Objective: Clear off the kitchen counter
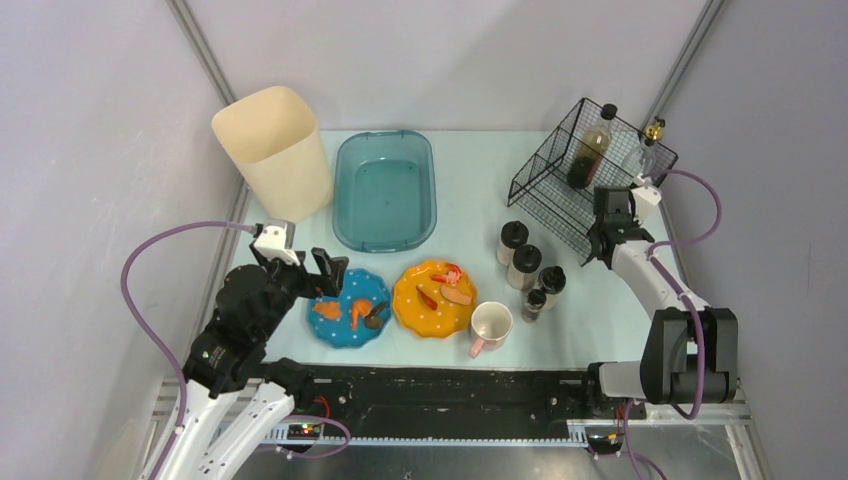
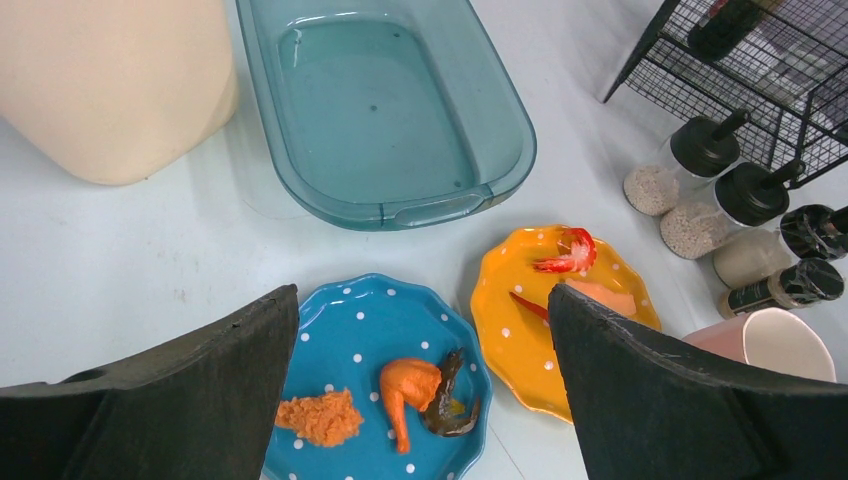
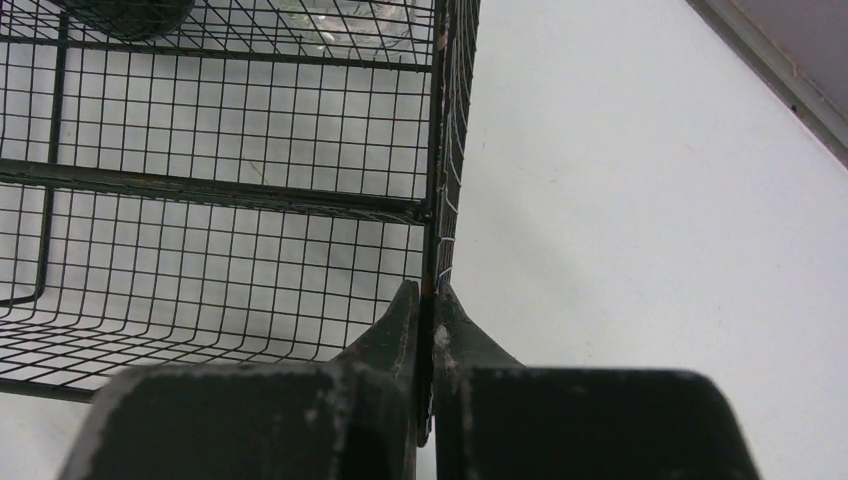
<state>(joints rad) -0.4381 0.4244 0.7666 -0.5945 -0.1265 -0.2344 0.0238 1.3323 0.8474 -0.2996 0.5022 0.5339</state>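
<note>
One pale blue kitchen counter (image 1: 470,200) fills the floor of the walled cell, running from the black front strip at the arm bases back to the far wall. A teal basin (image 1: 384,246) sits on it toward the back, left of centre. Touching or just beside the basin's left side stands a tall cream bin (image 1: 275,150).

On the near side of the basin lie two dotted plates, side by side. The blue plate (image 1: 366,289) carries orange scraps and a dark piece, and the orange plate (image 1: 412,281) to its right has red and pink bits on it. A pink mug (image 1: 491,325) stands nearer still, to the basin's right. Four dark-capped shakers (image 1: 525,265) cluster right of the basin. Farther right is a black wire basket (image 1: 560,190), tilted, with a dark bottle (image 1: 592,148) inside and a clear, gold-topped bottle (image 1: 650,140) at its far right edge.

The left gripper (image 2: 422,295) hangs over the blue plate, on the basin's near-left side, its jaws spread wide with nothing between them. The right gripper (image 3: 428,300), well right of the basin, is pinched closed on a vertical edge wire of the wire basket.
</note>
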